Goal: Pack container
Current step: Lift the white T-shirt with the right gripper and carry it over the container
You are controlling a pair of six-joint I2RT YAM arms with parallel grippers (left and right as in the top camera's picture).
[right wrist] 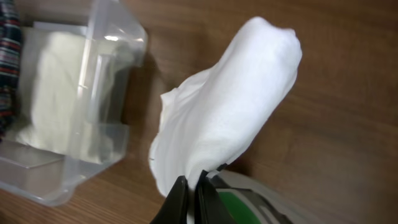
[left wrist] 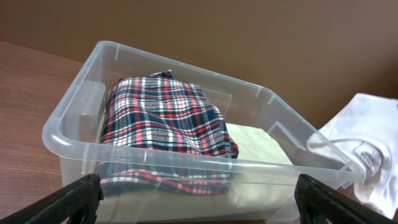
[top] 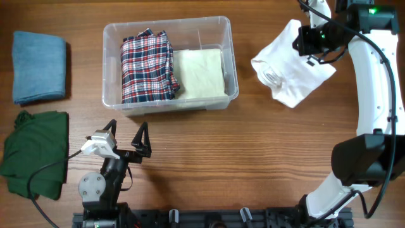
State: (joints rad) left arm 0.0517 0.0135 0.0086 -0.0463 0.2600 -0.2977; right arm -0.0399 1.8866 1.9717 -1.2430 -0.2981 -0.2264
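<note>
Wooden table beneath 2 arms. The container (clear plastic) stands on its far side, holding a plaid shirt beside a cream cloth. Left gripper, in front of the container: fingers spread wide, empty. Right gripper, right of the container: fingers pinched together on a white garment.

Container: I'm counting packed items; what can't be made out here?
- Beneath the plaid cloth: overhead and left wrist, it covers whatever lies below in the container.
- Gripped end of the white cloth: right wrist, hidden inside the right gripper.
- Left part of the cream cloth: overhead, plaid cloth overlaps it.
</note>
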